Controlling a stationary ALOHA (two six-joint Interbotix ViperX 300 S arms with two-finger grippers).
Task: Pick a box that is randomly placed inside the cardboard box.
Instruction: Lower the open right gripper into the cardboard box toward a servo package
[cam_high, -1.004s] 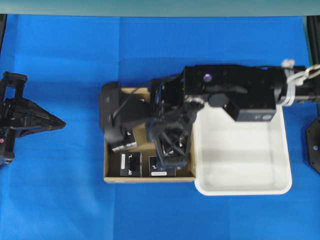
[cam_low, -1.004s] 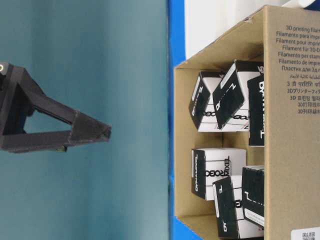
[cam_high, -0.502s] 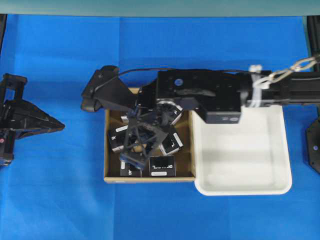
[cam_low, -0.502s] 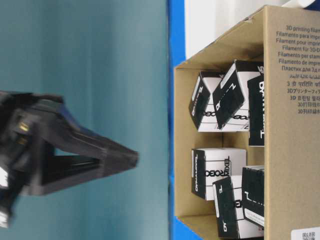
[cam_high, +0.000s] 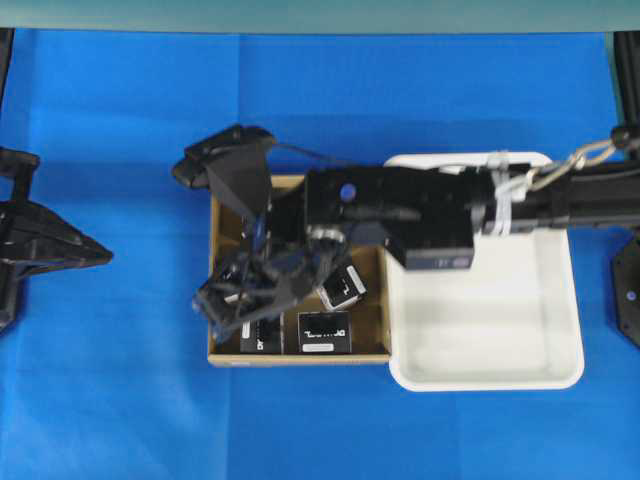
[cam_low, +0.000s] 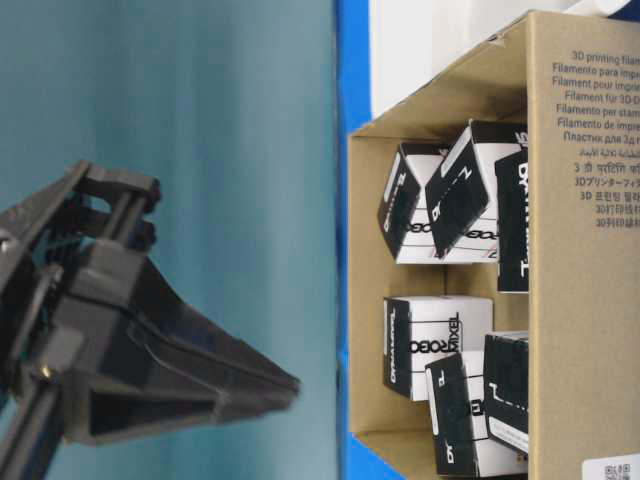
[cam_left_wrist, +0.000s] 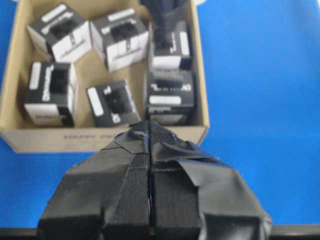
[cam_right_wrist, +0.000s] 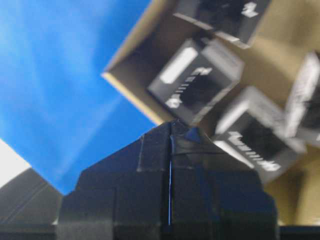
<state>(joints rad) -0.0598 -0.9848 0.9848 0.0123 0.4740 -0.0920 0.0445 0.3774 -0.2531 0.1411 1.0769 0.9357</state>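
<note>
The brown cardboard box (cam_high: 375, 345) lies mid-table with several small black boxes inside. One box (cam_high: 325, 332) lies by the near wall and another (cam_high: 343, 287) sits tilted beside it. The left wrist view shows the boxes (cam_left_wrist: 120, 40) and the carton's wall (cam_left_wrist: 60, 140). My right gripper (cam_high: 212, 303) hangs shut and empty above the carton's left wall, close over a box (cam_right_wrist: 197, 82). My left gripper (cam_high: 106, 257) hangs shut and empty above the cloth, far left of the carton. In the left wrist view my left gripper (cam_left_wrist: 148, 132) points at the carton.
A white plastic tray (cam_high: 485, 384) touches the carton's right side. The right arm (cam_high: 400, 205) stretches across the tray and the carton. Blue cloth (cam_high: 120, 400) covers the table. The table-level view shows a black gripper (cam_low: 285, 385) left of the carton (cam_low: 580, 300).
The right arm has swung left across the carton, taking its shut gripper from the near right boxes to the left wall. The left gripper has drawn back a little to the left.
</note>
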